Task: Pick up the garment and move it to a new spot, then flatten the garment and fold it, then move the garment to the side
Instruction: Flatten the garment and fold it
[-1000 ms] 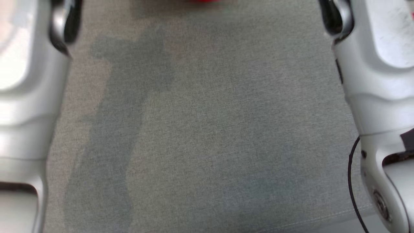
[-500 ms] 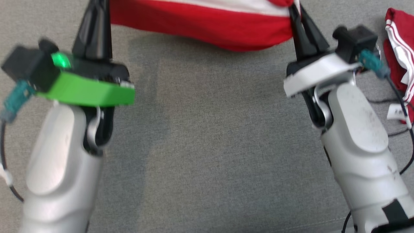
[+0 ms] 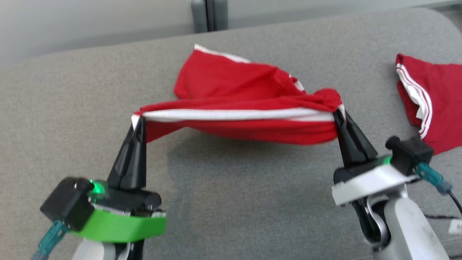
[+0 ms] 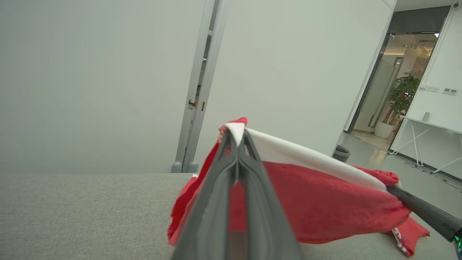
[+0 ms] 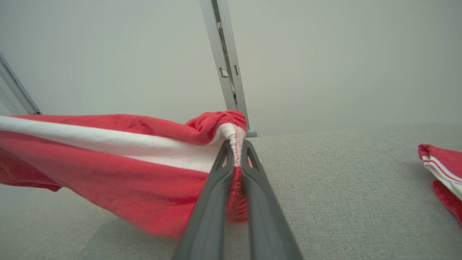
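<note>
- Hanging between the two grippers, the red garment point(image 3: 238, 131) forms a sagging strip above the grey fabric surface point(image 3: 231, 202). A white band runs along its upper edge.
- At the strip's left end, the left gripper point(image 3: 138, 122) has its dark fingers pressed together on the white corner of the cloth. In the left wrist view the cloth is pinched at the very tips.
- At the other end, the right gripper point(image 3: 338, 113) is clamped on a bunched, wrinkled knot of fabric. In the right wrist view the white band and its stitched seam sit squeezed between the two fingers.
- Both grippers point away from the robot and tilt toward each other, well apart, with the cloth drooping lowest nearer the right one.
- Behind the held edge, the rest of the garment falls back toward the far edge of the surface and seems to rest there.
- A second red garment point(image 3: 436, 97) with white stripes lies folded on the surface to the right, apart from the held one.
- Beyond the surface stands a pale wall point(image 5: 343, 65) with a grey metal post point(image 5: 225, 68).
</note>
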Robot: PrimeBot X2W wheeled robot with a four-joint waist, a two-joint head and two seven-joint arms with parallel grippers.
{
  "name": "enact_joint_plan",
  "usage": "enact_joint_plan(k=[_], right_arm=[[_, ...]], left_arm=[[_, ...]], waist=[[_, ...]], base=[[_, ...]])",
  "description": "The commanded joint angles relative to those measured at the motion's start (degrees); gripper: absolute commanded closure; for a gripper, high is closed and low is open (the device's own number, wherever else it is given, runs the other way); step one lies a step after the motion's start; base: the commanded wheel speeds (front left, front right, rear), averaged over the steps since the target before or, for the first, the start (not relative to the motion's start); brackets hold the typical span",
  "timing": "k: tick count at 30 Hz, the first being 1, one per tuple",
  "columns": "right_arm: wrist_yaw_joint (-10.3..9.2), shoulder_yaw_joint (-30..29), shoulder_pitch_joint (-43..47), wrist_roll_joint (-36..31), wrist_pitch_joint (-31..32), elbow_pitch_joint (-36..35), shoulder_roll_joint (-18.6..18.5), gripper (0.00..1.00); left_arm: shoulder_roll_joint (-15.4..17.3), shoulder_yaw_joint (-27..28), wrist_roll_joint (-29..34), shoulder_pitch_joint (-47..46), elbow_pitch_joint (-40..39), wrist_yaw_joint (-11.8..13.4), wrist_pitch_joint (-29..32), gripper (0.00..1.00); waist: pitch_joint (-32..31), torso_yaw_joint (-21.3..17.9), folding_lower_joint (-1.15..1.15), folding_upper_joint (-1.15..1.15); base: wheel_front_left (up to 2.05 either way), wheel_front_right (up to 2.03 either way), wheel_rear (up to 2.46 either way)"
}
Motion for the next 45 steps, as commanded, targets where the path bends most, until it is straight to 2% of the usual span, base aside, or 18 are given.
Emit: enact_joint_plan(k=[1,9,14,20,27,34,45], right_arm=[[-0.08,-0.42,2.93,0.21,1.01,-2.55,-0.23,1.0],[-0.08,-1.92,15.56,0.31,8.22,-16.44,-0.2,1.0],[-0.08,-1.47,19.37,1.37,11.01,-18.77,-0.22,1.0],[-0.08,-2.44,17.22,2.59,9.74,-13.41,-0.22,1.0],[-0.08,-2.27,9.46,2.89,6.94,-2.93,-0.23,1.0],[-0.09,-2.3,2.53,2.95,3.93,5.97,-0.23,1.0],[-0.08,0.08,-2.54,4.33,-0.65,12.54,-0.24,1.0]], left_arm=[[0.37,0.35,0.85,2.34,-1.62,0.27,-0.15,1.0],[2.26,-0.66,2.83,10.32,-9.92,2.86,1.9,1.0],[1.91,-1.2,2.25,11.39,-10.04,3.66,3.13,1.0],[1.43,-2.19,0.52,6.89,-3.91,2.32,3.48,1.0],[2.24,-3.48,-0.01,-3.78,9.3,0.67,2.27,1.0],[2.76,-8.5,0.7,-18.28,23.25,-0.05,1.24,1.0],[3.55,-18.64,-1.26,-36.18,41.08,-0.14,0.11,1.0]], waist=[[-5.1,-0.7,0.0,0.0],[-7.04,-1.48,0.0,0.0],[-5.91,-1.82,0.0,0.0],[-2.87,-1.97,0.0,0.0],[2.59,-2.44,0.0,0.0],[7.78,-2.86,0.0,0.0],[11.99,-5.34,0.0,0.0]], base=[[0.0,0.0,0.0],[0.0,0.0,0.0],[0.0,0.0,0.0],[0.0,0.0,0.0],[0.0,0.0,0.0],[0.0,0.0,0.0],[0.0,0.0,0.0]])
